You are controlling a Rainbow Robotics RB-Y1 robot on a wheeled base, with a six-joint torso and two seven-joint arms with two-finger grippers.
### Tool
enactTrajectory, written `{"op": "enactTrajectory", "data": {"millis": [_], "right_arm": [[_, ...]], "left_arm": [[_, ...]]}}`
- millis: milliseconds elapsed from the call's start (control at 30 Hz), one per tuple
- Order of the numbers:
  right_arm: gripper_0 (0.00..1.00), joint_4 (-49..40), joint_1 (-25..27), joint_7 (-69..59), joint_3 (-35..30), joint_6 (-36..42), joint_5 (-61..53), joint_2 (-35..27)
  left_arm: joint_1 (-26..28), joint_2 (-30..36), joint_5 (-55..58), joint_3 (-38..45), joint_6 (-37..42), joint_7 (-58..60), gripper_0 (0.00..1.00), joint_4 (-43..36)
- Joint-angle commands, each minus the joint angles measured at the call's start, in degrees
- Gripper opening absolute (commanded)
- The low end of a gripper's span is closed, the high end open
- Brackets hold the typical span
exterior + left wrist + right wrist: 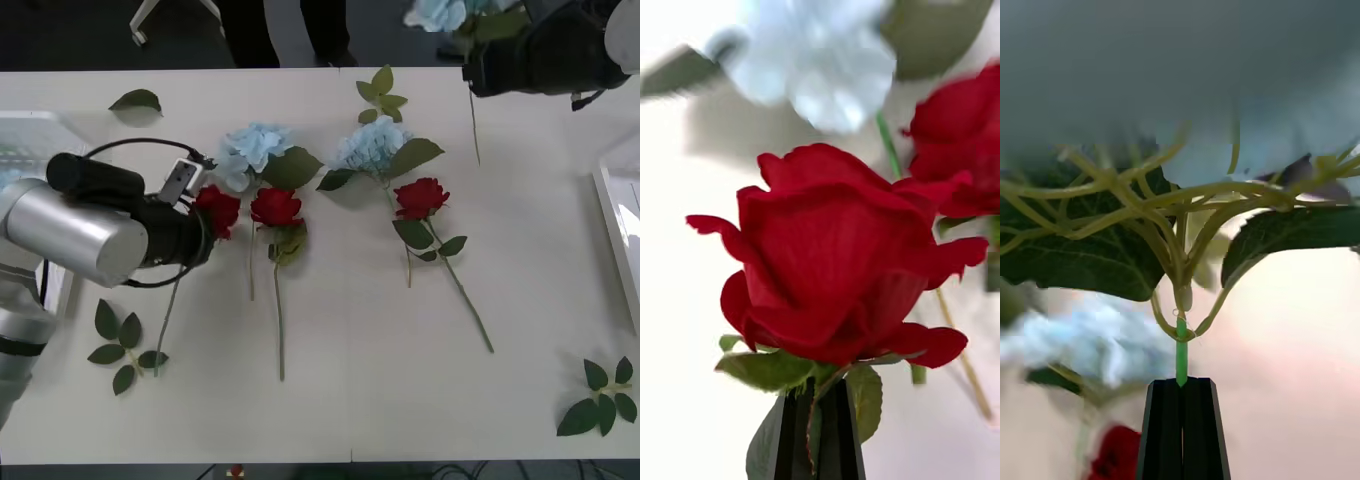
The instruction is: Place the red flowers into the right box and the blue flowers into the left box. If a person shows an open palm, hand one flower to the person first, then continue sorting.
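My left gripper [816, 401] is shut on the stem just under a red rose [827, 255]. That rose [217, 208] is held at the end of my left arm [90, 230] over the table's left part, its stem hanging down. My right gripper [1181, 388] is shut on the green stem of a blue hydrangea [1180, 217]. This hydrangea [438, 12] is held high at the far right by my right arm [545, 50]. Two blue hydrangeas [255, 148] [372, 145] and two red roses [276, 207] [421, 197] lie on the table. The left box [30, 135] and the right box [612, 205] show partly at the edges.
Loose green leaf sprigs lie at the far left [135, 100], far middle [380, 92], near left [120, 345] and near right [600, 400]. The white table [360, 380] has bare room along its near side.
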Motion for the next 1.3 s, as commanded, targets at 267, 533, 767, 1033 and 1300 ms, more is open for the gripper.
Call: {"op": "enactTrajectory", "data": {"millis": [267,533,767,1033,1300], "right_arm": [[0.0,-2.8,-2.0,19.5,-2.8,-4.3,-23.2,5.3],[0.0,-2.7,-1.9,29.1,-3.1,-2.8,-32.9,6.8],[0.0,0.9,-1.7,29.7,-3.1,0.0,-31.7,5.2],[0.0,2.2,-1.7,31.1,-3.2,0.6,-30.5,3.8],[0.0,2.2,-1.7,33.4,-3.2,1.3,-33.1,3.8]], "left_arm": [[0.4,2.0,14.7,11.6,9.2,-2.0,0.0,-10.4],[1.6,2.3,13.8,11.8,9.1,-2.7,0.0,-10.1],[2.2,2.4,12.3,11.8,8.9,-3.3,0.04,-9.9],[2.8,2.4,4.4,6.6,2.8,-4.3,0.0,-3.5],[2.8,2.3,1.3,4.6,-3.5,-5.0,1.0,0.5]]}}
